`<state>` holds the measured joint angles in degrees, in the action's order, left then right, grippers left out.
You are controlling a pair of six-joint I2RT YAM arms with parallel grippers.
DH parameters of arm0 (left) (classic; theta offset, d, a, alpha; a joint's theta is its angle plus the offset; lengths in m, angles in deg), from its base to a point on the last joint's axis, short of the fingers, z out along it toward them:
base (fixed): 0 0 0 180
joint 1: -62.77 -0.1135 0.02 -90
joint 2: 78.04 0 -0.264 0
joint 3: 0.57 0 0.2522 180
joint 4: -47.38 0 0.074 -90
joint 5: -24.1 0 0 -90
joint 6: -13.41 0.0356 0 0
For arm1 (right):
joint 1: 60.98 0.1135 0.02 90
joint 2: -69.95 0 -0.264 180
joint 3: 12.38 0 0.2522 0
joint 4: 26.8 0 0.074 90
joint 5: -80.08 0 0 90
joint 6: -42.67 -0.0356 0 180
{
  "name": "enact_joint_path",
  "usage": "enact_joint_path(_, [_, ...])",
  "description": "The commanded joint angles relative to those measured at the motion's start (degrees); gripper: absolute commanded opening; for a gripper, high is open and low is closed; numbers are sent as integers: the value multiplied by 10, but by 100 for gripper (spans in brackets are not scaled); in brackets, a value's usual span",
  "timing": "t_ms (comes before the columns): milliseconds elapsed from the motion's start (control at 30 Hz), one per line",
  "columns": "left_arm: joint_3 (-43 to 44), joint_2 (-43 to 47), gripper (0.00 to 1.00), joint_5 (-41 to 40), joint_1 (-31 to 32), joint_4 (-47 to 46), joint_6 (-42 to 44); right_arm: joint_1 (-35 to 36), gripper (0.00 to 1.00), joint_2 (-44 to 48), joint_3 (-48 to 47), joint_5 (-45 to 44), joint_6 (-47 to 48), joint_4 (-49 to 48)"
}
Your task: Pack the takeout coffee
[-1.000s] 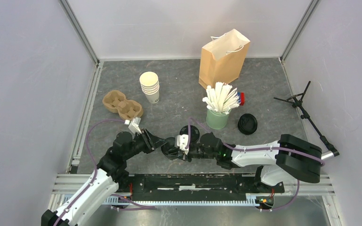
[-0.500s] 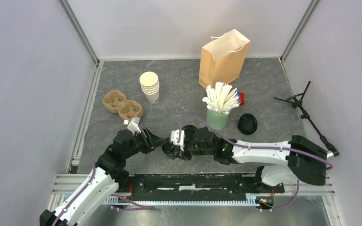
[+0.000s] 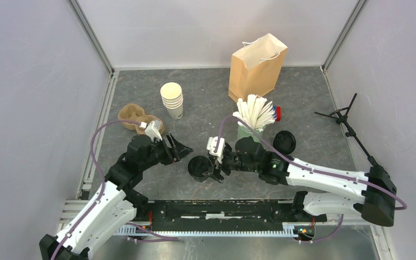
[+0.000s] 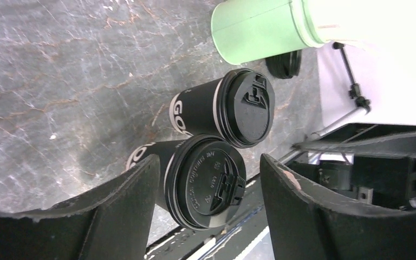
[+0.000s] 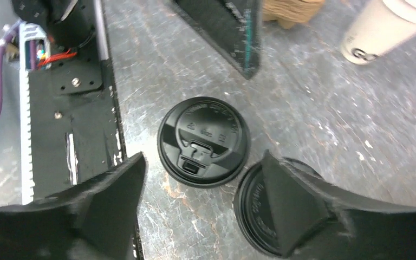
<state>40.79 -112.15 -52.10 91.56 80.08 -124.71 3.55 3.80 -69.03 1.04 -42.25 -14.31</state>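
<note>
Left fingers (image 4: 124, 211), right fingers (image 5: 298, 206) spread wide, empty; two lidded cups (image 4: 206, 181) (image 4: 247, 107) side by side.

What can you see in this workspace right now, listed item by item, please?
lidded coffee cups: two, dark sides, black lids, side by side near the arms
paper bag: one, brown, upright at the far side
stack of lidless cups: one, cream, left of the bag
cup carrier: one, brown cardboard, far left
green cup: one, holding white sticks, middle
loose lids: black, count unclear, right of the green cup
red object: one, small, behind the sticks
stand: one, black, by the right wall
table: grey, marbled
left gripper: open, left of the lidded cups
right gripper: open, above them
</note>
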Motion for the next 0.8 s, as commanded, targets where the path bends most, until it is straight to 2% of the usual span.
enact_joint_path(0, [64,-40,78,-48,-1,32,100,-4,97,50,-31,-133,6,37])
enact_joint_path(133, [99,-86,89,-70,0,13,141,-7,98,95,-33,-235,14,43])
enact_joint_path(167, [106,-100,97,-65,0,5,148,-8,98,104,-32,-247,16,42])
enact_joint_path(200, [117,-119,100,-61,0,-1,153,-9,98,112,-32,-265,17,39])
enact_joint_path(367, [182,-188,100,-55,-1,10,183,-12,98,129,-52,-371,32,20])
enact_joint_path(533, [229,-186,100,-162,-1,77,214,-35,98,117,-86,-416,52,-7])
enact_joint_path(667, [258,-179,100,-199,-1,149,259,-89,98,69,-158,-425,37,11])
enact_joint_path(767, [234,-156,100,-196,-1,151,275,-120,98,35,-197,-405,30,36])
